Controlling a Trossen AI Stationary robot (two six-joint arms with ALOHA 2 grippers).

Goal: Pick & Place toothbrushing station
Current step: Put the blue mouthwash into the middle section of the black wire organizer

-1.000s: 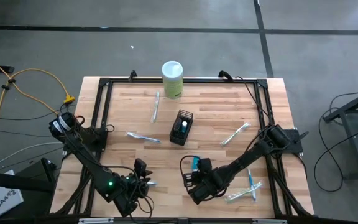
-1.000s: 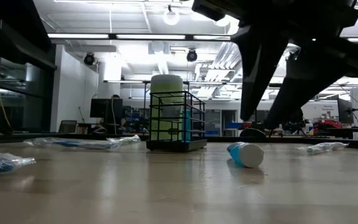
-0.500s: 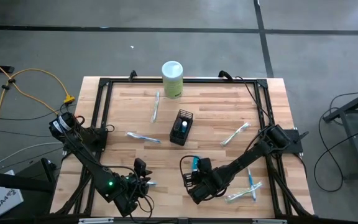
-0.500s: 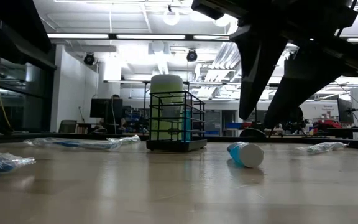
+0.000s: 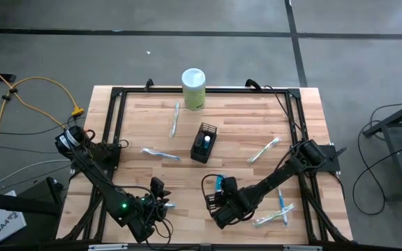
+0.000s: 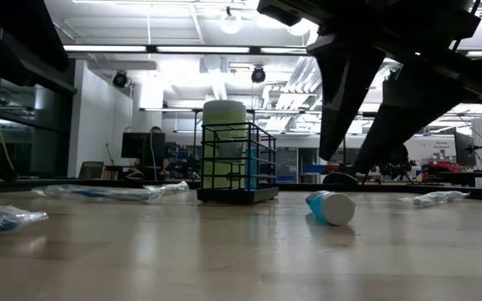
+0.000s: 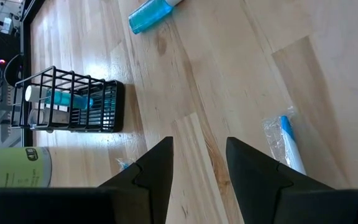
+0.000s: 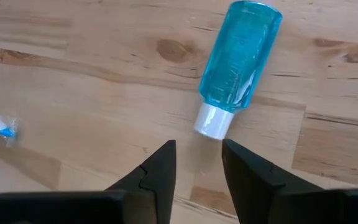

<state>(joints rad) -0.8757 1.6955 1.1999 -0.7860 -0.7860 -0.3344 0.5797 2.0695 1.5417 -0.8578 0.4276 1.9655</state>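
Observation:
The black wire-mesh holder point(image 5: 203, 143) stands upright mid-table with one teal tube in it point(image 7: 61, 99). A second teal, white-capped tube point(image 8: 238, 59) lies on its side on the wood. My right gripper point(image 8: 199, 152) is open just above and near the tube's cap end, touching nothing; it also shows in the low view point(image 6: 347, 163). My left gripper point(image 7: 199, 149) is open and empty near the table's front edge, left of the right one point(image 5: 160, 202). Wrapped toothbrushes point(image 5: 160, 153) point(image 5: 175, 120) point(image 5: 264, 150) lie flat around the holder.
A pale green canister with a white lid point(image 5: 193, 88) stands at the far edge behind the holder. More wrapped toothbrushes lie at the front right point(image 5: 283, 206) and beside my left gripper point(image 7: 288, 143). A black frame point(image 5: 117, 111) borders the table.

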